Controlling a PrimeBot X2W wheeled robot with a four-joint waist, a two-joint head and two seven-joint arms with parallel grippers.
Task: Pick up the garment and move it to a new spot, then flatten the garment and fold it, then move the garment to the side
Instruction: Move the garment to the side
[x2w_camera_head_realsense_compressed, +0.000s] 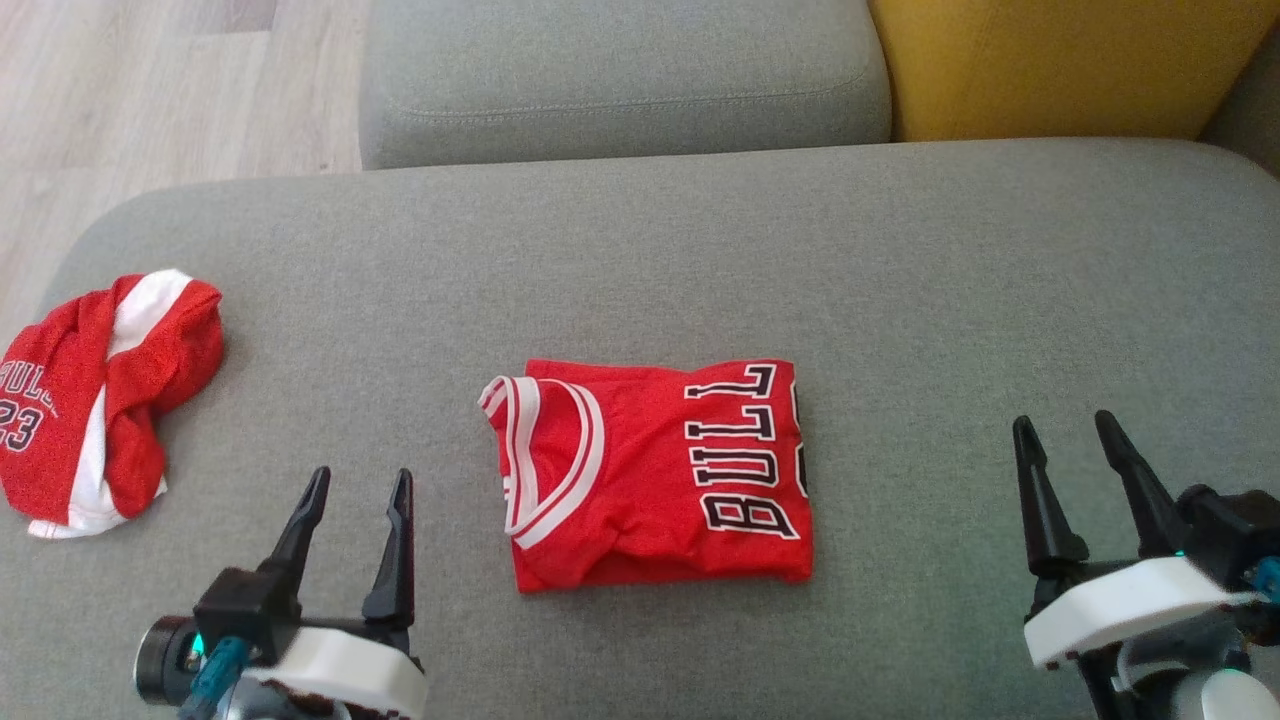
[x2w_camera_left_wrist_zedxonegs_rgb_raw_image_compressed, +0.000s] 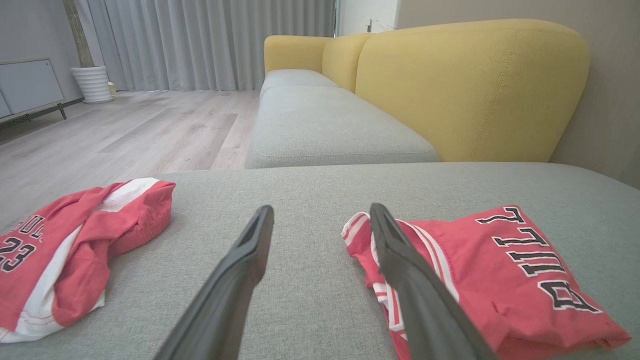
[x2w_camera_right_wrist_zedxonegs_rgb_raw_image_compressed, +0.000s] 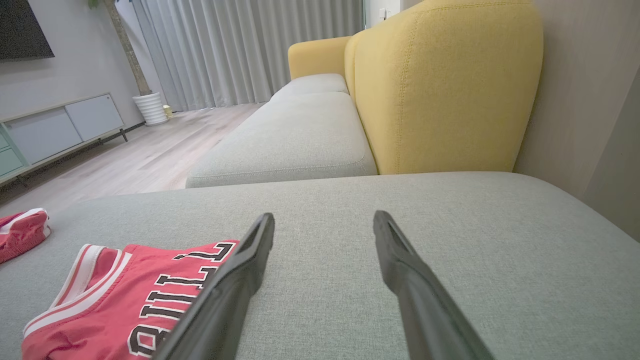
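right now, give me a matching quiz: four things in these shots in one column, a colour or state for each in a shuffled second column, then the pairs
Things:
1. jersey
2. 23 garment
3. left pincer
4. backrest

Colour or state:
a. yellow
b. folded flat, lettering up
c. open, holding nothing
d. bunched in a heap

Pairs: 1-b, 2-d, 3-c, 4-a
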